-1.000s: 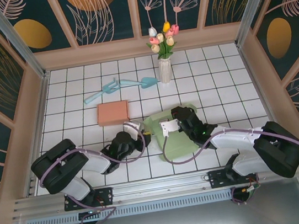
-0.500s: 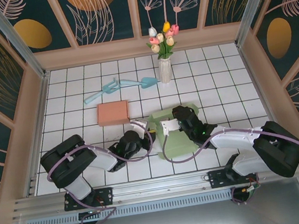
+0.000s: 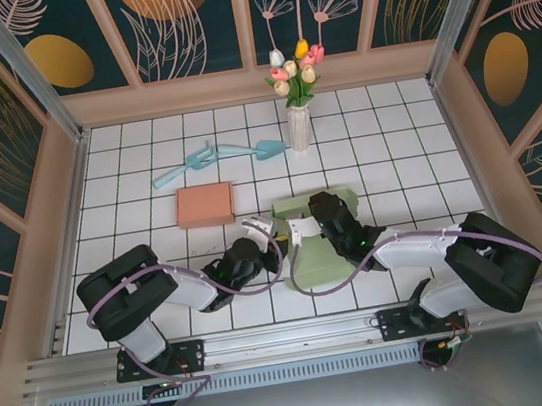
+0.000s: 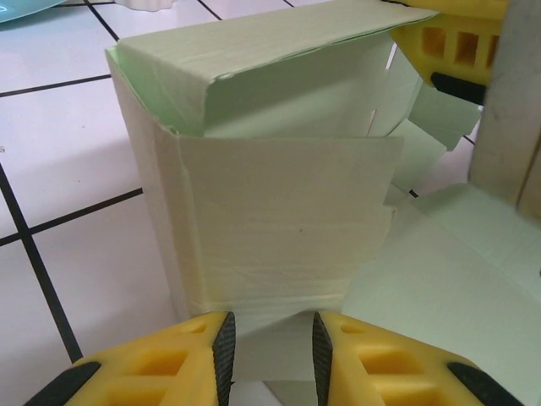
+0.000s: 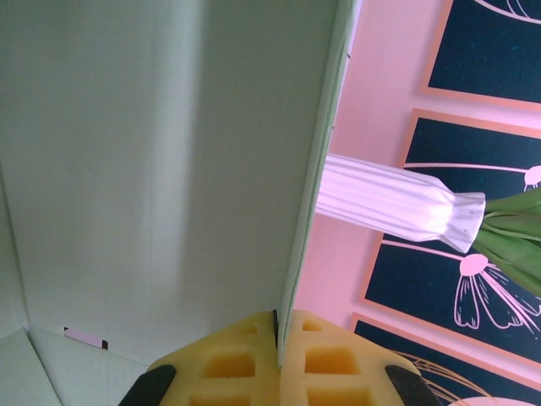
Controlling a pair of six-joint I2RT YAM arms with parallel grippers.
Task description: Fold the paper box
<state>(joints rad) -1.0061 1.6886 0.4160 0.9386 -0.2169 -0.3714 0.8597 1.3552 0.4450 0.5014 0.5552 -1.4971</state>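
The pale green paper box stands half-formed on the tiles in front of both arms. In the left wrist view its side wall is upright, with a folded top flap and loose flaps spread to the right. My left gripper is open at the foot of that wall, its yellow fingers on either side of a low flap without pinching it. My right gripper is shut on the edge of an upright green panel. From above, the left gripper is at the box's left side and the right gripper at its top.
A flat salmon box lies on the tiles to the back left. A light blue hand fork, a light blue trowel and a white vase of tulips stand farther back. Wooden walls close in the tiled floor on three sides.
My left gripper has moved right, up against the box's left side. The box has kept much the same shape in the right gripper's hold, with only its left side shifted slightly right.
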